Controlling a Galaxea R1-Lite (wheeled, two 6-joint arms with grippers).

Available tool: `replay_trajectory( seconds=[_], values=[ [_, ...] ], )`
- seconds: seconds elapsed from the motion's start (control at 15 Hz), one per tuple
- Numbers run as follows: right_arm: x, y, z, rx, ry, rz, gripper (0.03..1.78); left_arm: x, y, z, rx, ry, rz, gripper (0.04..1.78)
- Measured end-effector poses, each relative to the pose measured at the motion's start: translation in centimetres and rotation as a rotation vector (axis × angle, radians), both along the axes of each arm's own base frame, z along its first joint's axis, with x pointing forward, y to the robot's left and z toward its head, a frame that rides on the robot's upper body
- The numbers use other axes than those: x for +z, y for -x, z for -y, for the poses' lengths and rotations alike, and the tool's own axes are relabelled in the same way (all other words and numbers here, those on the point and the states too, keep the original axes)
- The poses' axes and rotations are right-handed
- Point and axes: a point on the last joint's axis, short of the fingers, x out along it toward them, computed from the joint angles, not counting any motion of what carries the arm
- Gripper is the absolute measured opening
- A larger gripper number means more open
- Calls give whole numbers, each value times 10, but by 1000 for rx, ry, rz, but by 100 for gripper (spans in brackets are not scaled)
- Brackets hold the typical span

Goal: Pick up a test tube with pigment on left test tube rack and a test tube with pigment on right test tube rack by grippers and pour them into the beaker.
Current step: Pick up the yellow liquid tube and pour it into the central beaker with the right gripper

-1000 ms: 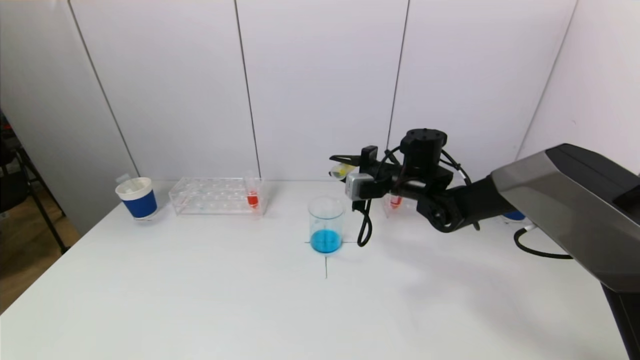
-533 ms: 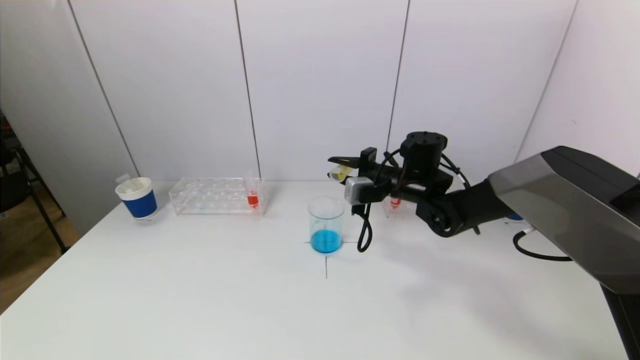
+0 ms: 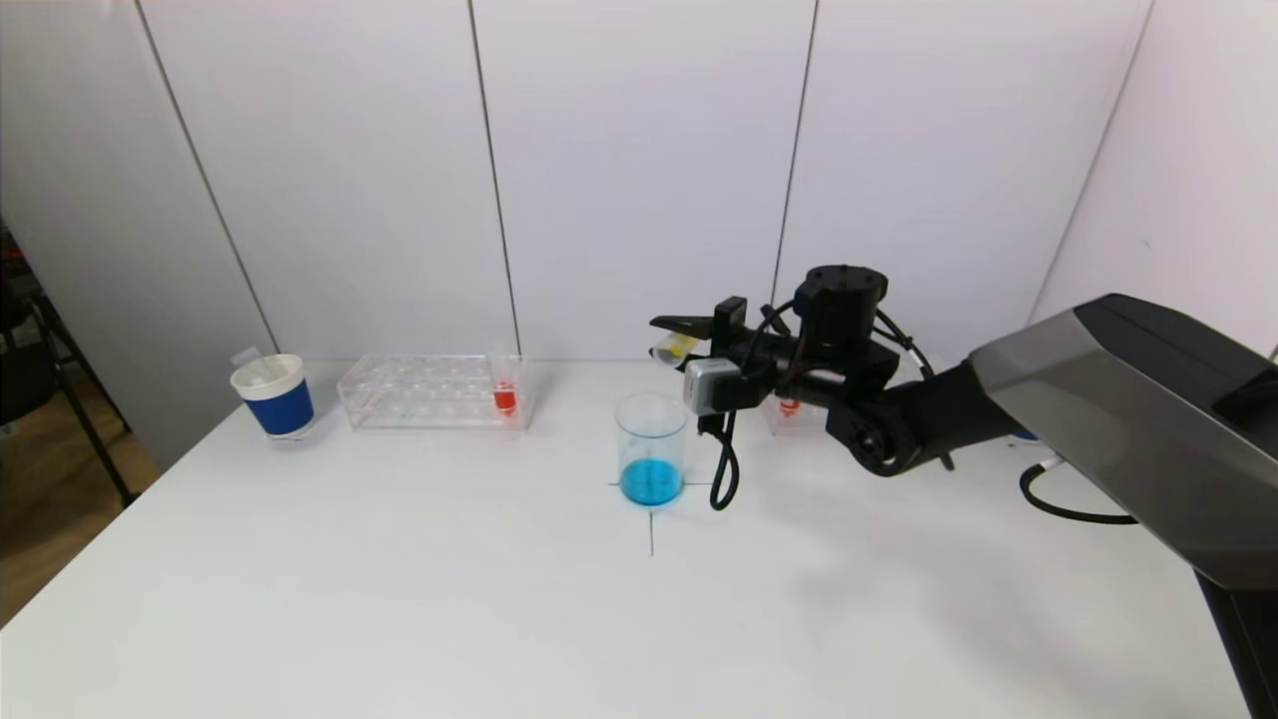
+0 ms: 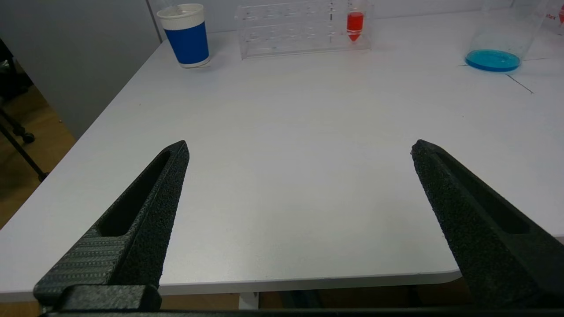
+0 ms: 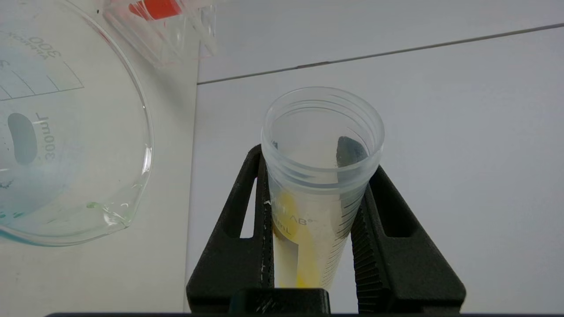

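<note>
My right gripper (image 3: pixel 671 338) is shut on a clear test tube (image 3: pixel 675 347) with yellow pigment and holds it tilted on its side, mouth leftward, just above the rim of the glass beaker (image 3: pixel 651 449). In the right wrist view the tube (image 5: pixel 319 176) sits between the fingers (image 5: pixel 238 229), with the beaker (image 5: pixel 66 132) beside it. The beaker holds blue liquid. The left rack (image 3: pixel 429 391) holds a red-pigment tube (image 3: pixel 504 394). The right rack (image 3: pixel 777 417) is mostly hidden by my arm. My left gripper (image 4: pixel 299 145) is open and empty over the table's front edge.
A blue and white cup (image 3: pixel 274 396) stands left of the left rack. Another blue cup (image 3: pixel 1023 431) is mostly hidden behind my right arm. A black cable (image 3: pixel 724 469) hangs from the right wrist beside the beaker. A cross marks the table under the beaker.
My right gripper has moved a little to the left with the yellow tube, closer over the beaker's rim. Nothing else has moved.
</note>
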Motion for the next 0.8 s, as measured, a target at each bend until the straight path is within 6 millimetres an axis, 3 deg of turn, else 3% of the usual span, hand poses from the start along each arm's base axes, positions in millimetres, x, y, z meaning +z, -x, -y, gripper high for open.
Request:
replay_trajectory(
  seconds=[0.8],
  values=[
    [-8,-8,-1,-33,114,115,55,0,0,0,0,0,0,176]
  ],
)
